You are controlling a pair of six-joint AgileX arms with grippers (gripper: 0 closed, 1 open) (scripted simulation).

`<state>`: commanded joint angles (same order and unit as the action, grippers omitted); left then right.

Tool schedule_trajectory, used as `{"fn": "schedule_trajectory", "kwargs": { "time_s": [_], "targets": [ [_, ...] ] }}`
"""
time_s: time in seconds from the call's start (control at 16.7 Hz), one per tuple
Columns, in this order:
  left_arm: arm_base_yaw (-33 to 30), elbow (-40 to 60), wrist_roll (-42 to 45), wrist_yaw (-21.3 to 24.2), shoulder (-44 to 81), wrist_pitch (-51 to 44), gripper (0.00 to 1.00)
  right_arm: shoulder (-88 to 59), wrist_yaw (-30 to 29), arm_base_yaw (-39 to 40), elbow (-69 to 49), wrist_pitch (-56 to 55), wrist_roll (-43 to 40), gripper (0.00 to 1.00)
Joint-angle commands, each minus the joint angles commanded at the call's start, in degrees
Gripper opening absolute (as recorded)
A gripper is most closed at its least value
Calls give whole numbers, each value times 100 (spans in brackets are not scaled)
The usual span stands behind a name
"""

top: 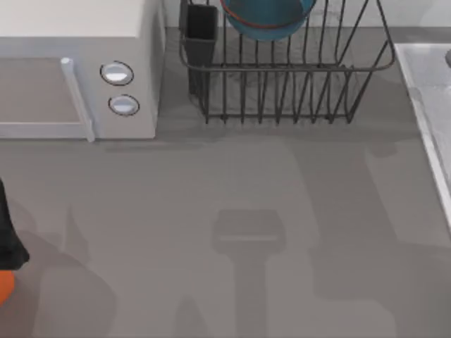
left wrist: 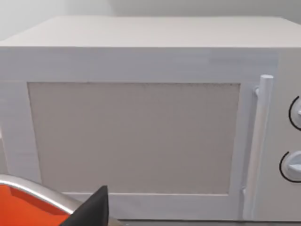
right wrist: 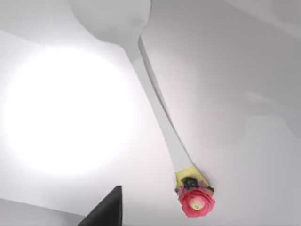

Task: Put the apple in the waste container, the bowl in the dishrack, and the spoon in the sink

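Observation:
The blue bowl (top: pixel 268 17) with its reddish rim sits inside the dark wire dishrack (top: pixel 282 91) at the back of the table. The spoon (right wrist: pixel 155 108) lies free on the pale floor of the sink (right wrist: pixel 61 117), its white scoop at one end and a pink flower at the handle tip. A dark part of my right gripper (right wrist: pixel 106 212) hangs just above the sink floor, apart from the spoon. The sink's rim (top: pixel 426 105) runs along the table's right edge. My left gripper (left wrist: pixel 94 212) hovers at the orange, metal-rimmed waste container (left wrist: pixel 28 207). The apple is out of view.
A white microwave (top: pixel 77 63) with two round knobs (top: pixel 117 73) and a bar handle stands at the back left, close in front of my left arm (top: pixel 8 239). A dark utensil cup (top: pixel 201 32) sits at the dishrack's left corner.

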<state>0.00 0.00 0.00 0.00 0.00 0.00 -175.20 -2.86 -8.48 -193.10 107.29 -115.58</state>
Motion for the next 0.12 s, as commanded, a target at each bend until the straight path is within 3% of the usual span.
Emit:
{"fn": "schedule_trajectory", "kwargs": {
  "time_s": [0.12],
  "targets": [
    [0, 0, 0, 0, 0, 0, 100, 0, 0, 0, 0, 0, 0, 100]
  ]
}}
